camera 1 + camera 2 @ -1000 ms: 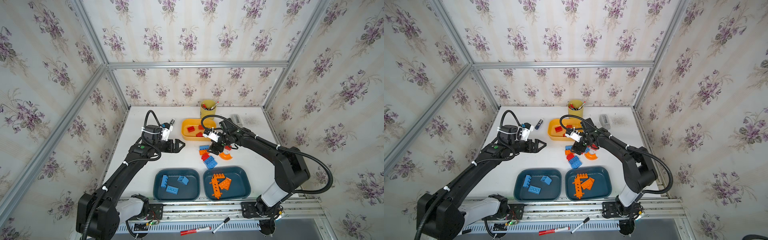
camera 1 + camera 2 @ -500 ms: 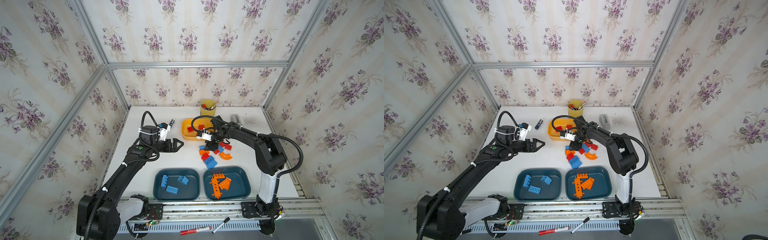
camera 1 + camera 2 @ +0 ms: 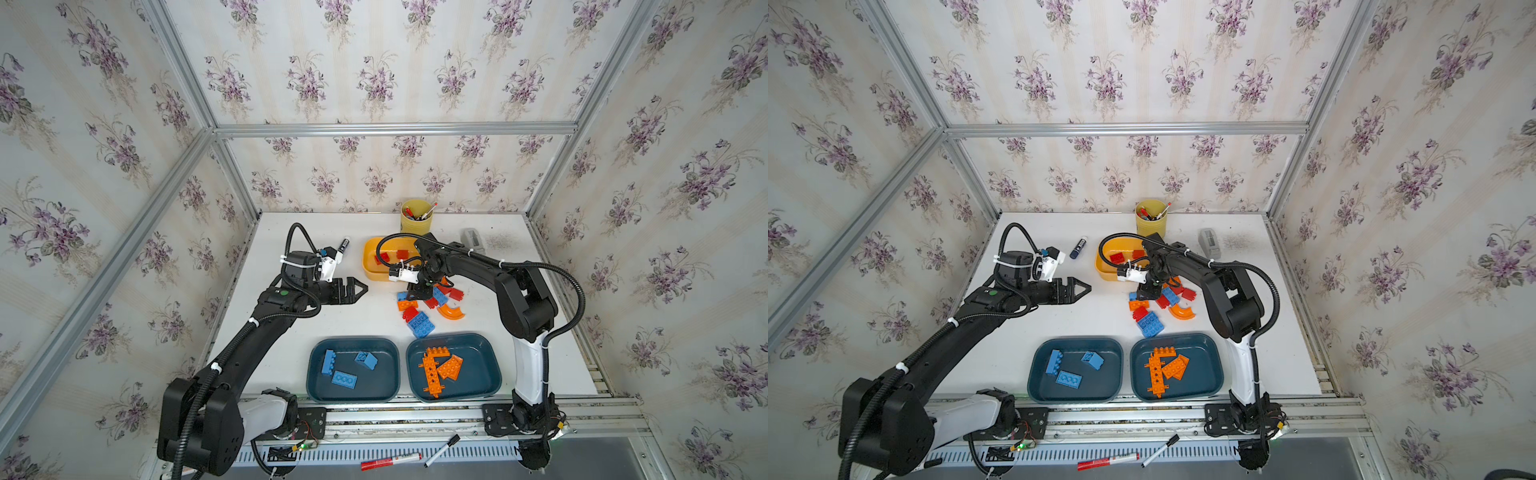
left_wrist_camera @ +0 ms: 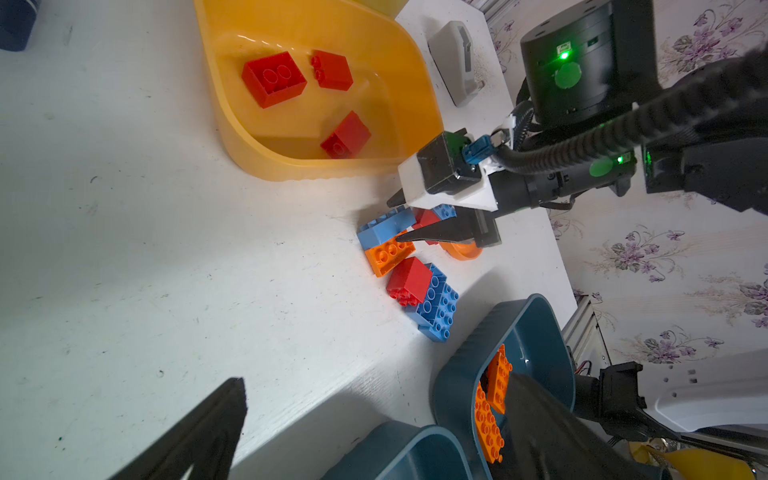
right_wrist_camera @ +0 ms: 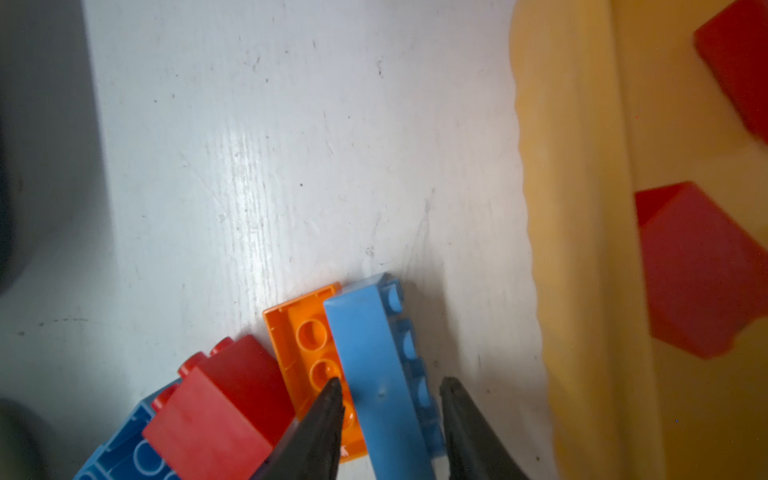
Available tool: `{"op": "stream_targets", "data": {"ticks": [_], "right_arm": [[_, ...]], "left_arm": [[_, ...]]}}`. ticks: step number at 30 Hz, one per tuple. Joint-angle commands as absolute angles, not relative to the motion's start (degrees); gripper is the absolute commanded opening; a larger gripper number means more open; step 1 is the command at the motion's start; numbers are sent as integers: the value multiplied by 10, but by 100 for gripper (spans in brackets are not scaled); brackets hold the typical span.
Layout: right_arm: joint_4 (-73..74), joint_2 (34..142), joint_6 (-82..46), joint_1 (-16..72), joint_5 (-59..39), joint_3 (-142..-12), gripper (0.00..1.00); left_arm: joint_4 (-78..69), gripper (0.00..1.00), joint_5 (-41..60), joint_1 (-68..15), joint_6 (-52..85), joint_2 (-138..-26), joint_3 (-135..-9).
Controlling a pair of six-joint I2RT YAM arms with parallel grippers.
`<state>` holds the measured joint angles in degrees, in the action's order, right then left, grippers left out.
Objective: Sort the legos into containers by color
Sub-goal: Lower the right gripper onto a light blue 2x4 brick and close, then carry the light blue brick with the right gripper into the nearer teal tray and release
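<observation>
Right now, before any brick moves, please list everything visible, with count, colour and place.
table: one, white.
yellow tub: one, far middle, holding three red bricks.
left teal tub: one, near edge, holding three blue bricks.
right teal tub: one, near edge, holding orange pieces.
loose bricks: about nine, blue, orange, red, between the tubs.
pen cup: one, yellow, far edge.
dark marker: one, left of yellow tub.
grey box: one, far right.
red marker, white marker: one each, below the front rail.
left gripper: black, open, above bare table.
right gripper: black, jaws either side of a long blue brick.
</observation>
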<state>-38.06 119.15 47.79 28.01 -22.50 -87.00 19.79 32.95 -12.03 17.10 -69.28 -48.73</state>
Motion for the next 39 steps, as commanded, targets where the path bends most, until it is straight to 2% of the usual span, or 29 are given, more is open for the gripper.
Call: {"op": "stream_targets", "data": {"ticks": [1, 26, 31, 39], "right_arm": [[-394, 1200, 488, 281, -222, -886, 44], [-462, 1269, 508, 298, -193, -975, 38], [-472, 1271, 508, 299, -198, -981, 27], [-463, 1234, 494, 300, -197, -980, 19]], "left_arm": [[185, 99, 341, -120, 169, -694, -493], [187, 99, 339, -119, 169, -693, -490], [187, 99, 340, -119, 169, -693, -492], [191, 99, 338, -114, 174, -688, -495]]}}
